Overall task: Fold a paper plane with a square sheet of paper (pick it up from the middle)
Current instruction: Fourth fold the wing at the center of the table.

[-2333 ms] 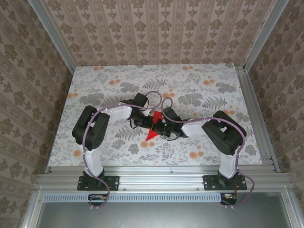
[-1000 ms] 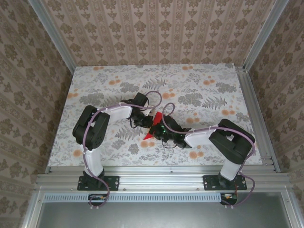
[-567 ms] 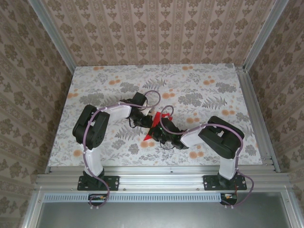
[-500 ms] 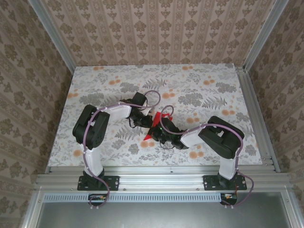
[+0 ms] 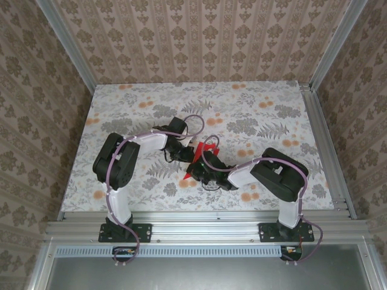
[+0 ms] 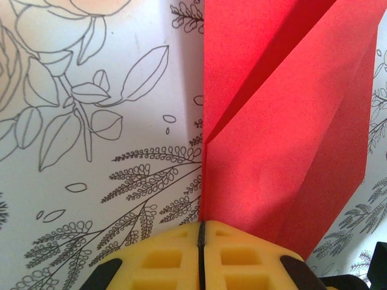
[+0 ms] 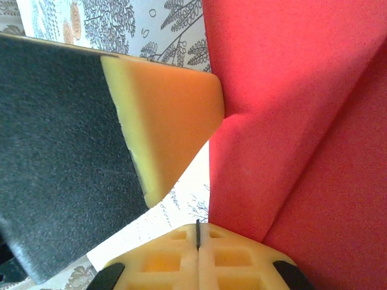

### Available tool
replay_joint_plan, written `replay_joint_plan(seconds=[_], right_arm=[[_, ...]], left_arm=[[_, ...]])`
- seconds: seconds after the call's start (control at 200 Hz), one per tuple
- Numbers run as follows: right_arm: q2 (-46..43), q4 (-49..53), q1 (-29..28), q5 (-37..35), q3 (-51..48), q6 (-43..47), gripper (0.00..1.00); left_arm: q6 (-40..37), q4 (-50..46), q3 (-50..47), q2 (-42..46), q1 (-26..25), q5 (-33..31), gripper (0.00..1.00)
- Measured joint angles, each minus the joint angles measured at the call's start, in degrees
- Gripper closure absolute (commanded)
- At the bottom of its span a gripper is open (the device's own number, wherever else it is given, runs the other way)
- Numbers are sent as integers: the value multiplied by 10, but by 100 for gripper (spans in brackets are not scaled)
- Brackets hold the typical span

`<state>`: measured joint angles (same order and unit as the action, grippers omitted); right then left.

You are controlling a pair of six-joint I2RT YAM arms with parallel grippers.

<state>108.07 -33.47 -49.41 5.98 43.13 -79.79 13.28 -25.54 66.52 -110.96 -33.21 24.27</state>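
Note:
The bright red sheet of paper (image 5: 196, 151) lies mid-table, folded into a slim pointed paper plane shape with diagonal creases (image 6: 284, 151) (image 7: 290, 121). My left gripper (image 5: 184, 158) comes in from the left and is shut, its yellow tips (image 6: 201, 228) meeting at the paper's long left edge. My right gripper (image 5: 196, 171) sits at the near end, also shut (image 7: 198, 226). The paper passes under its right fingertip. In the right wrist view the left gripper's finger (image 7: 175, 115) touches the paper's edge. I cannot tell whether either gripper pinches the paper.
The floral-print table surface (image 5: 254, 115) extends on all sides of the grippers. Wallpapered walls close off the back and both sides. An aluminium rail (image 5: 199, 219) runs along the near edge by the arm bases.
The right arm has folded in and its gripper has slid a little left along the paper, covering more of the red. The left arm and the paper have stayed put.

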Motion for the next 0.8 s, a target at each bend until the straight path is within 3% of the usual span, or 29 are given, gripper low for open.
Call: replay_joint_plan(seconds=[0.8], right_arm=[[6, 100, -52, -20, 54, 18, 92]], left_arm=[[0, -5, 4, -3, 2, 2, 91]])
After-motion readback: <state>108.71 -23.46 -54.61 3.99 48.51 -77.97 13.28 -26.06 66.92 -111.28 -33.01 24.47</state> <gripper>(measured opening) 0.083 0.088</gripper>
